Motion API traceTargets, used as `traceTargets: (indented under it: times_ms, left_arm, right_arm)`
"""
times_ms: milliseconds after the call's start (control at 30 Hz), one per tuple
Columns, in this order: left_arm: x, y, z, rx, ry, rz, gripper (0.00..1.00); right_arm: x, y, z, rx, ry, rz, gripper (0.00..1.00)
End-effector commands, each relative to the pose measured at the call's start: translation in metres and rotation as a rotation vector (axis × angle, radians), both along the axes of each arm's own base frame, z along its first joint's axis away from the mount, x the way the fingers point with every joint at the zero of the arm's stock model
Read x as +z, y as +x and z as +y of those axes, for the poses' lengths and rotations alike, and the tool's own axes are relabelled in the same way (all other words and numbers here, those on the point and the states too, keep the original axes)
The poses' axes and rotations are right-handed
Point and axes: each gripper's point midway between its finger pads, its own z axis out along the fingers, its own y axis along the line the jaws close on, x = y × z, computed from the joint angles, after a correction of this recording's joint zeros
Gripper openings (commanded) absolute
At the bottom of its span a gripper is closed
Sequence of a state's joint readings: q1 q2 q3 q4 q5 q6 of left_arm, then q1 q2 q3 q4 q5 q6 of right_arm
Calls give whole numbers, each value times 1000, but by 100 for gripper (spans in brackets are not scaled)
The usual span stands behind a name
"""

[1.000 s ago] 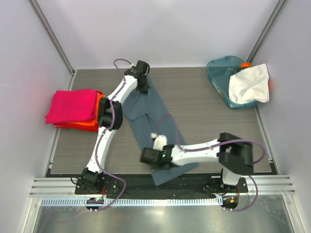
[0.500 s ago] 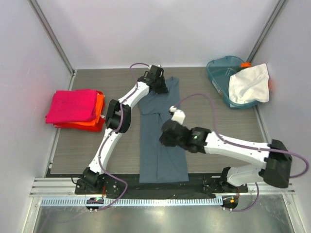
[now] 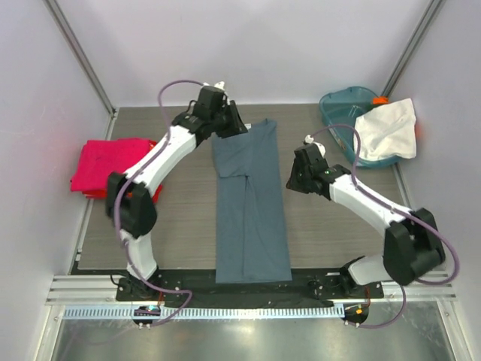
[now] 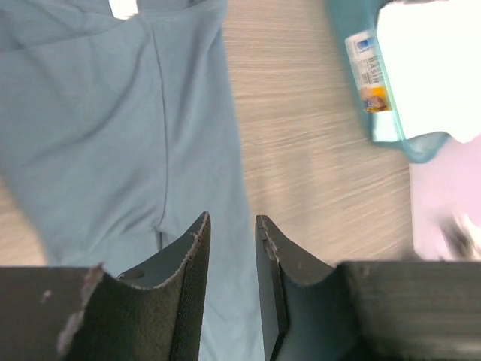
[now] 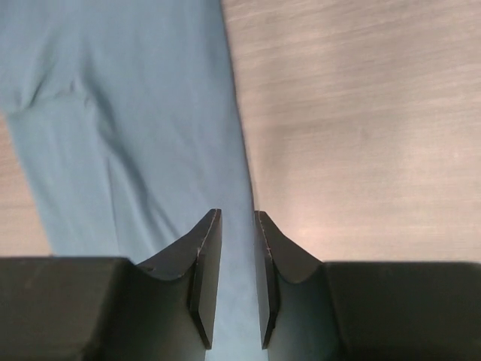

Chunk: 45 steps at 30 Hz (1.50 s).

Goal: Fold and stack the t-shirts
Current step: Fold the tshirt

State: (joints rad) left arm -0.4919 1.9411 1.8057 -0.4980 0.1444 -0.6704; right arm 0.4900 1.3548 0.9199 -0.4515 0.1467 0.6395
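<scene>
The slate blue-grey t-shirt (image 3: 250, 210) lies flat as a long narrow strip running from the table's back to its front edge. My left gripper (image 3: 236, 127) hovers at the strip's far left corner, open, with cloth (image 4: 98, 128) below its empty jaws (image 4: 231, 218). My right gripper (image 3: 294, 179) is at the strip's right edge, open and empty (image 5: 237, 213). A folded magenta t-shirt (image 3: 105, 162) rests on an orange-red one (image 3: 154, 192) at the left. A white t-shirt (image 3: 385, 128) drapes over the tub.
A teal plastic tub (image 3: 342, 113) stands at the back right corner, also seen in the left wrist view (image 4: 391, 139) with a label on its wall. Bare wooden tabletop (image 3: 331, 233) lies either side of the blue-grey strip. Walls close in left, right and back.
The blue-grey shirt went from a skewed diagonal to a straight strip. Both grippers, shut a second ago, have opened and let go; the right arm swung to the shirt's right edge.
</scene>
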Motion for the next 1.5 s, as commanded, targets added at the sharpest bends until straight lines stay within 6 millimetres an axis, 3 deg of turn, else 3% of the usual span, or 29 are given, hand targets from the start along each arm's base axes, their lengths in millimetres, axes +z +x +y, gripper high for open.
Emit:
traceTargets:
  times_ms: [0, 33, 133, 167, 233, 333, 367, 433, 467, 600, 767, 833, 867, 933, 1100, 1167, 1233, 1267, 1300, 1333, 1367, 1433, 1467]
  left_arm:
    - [-24, -29, 35, 82, 94, 40, 32]
    - [-14, -33, 41, 101, 91, 6, 31]
    - [-41, -40, 64, 158, 151, 38, 32]
    - [-48, -39, 68, 163, 157, 53, 36]
    - [-61, -38, 71, 157, 175, 76, 46]
    - [-73, -29, 81, 187, 209, 75, 60]
    - [-83, -25, 85, 195, 217, 88, 61]
    - [-90, -15, 87, 207, 211, 97, 62]
    - [-105, -9, 91, 213, 214, 132, 62]
    - [-129, 6, 100, 236, 211, 179, 60]
    - [-150, 22, 99, 232, 162, 215, 52]
    - [-166, 27, 99, 231, 159, 246, 43]
    - [-167, 33, 100, 240, 143, 252, 39]
    - [-180, 39, 100, 239, 118, 277, 28]
    - [-186, 70, 99, 272, 57, 265, 14]
    - [-197, 81, 103, 289, 37, 282, 10]
    - [-191, 99, 106, 306, 13, 257, 9]
    - [-203, 104, 107, 309, 16, 269, 9]
    - [-203, 108, 107, 310, 8, 271, 9]
    - [-196, 119, 109, 312, -10, 256, 11]
    - [-196, 118, 105, 285, -32, 273, 15]
    - [-190, 113, 103, 267, -39, 284, 30]
    - [-203, 96, 106, 269, -23, 320, 39]
  right_arm:
    - [31, 52, 23, 75, 84, -104, 30]
    - [13, 64, 18, 51, 66, -63, 32]
    - [15, 102, 15, 10, 84, -78, 39]
    - [-5, 110, 15, 7, 76, -35, 42]
    - [0, 134, 18, 16, 121, -47, 47]
    - [-16, 162, 21, 16, 140, -25, 54]
    - [-30, 168, 20, 14, 144, 2, 55]
    - [-29, 185, 23, 12, 156, -13, 55]
    - [-32, 191, 22, 11, 159, -11, 55]
    - [-51, 213, 23, 6, 166, 5, 52]
    - [-62, 231, 23, 9, 178, 4, 47]
    - [-71, 234, 23, 9, 185, 17, 43]
    - [-69, 239, 23, 5, 190, 9, 33]
    - [-75, 244, 22, 1, 193, 13, 25]
    - [-71, 269, 16, -25, 218, -17, 6]
    - [-70, 283, 13, -36, 238, -28, 5]
    - [-69, 293, 11, -42, 254, -33, 5]
    - [-61, 301, 10, -40, 268, -51, 6]
    - [-68, 304, 10, -45, 278, -42, 9]
    - [-67, 306, 12, -38, 291, -46, 30]
    - [-61, 309, 14, -28, 305, -54, 44]
    - [-45, 307, 16, -4, 316, -73, 63]
    - [-49, 300, 15, 0, 312, -58, 65]
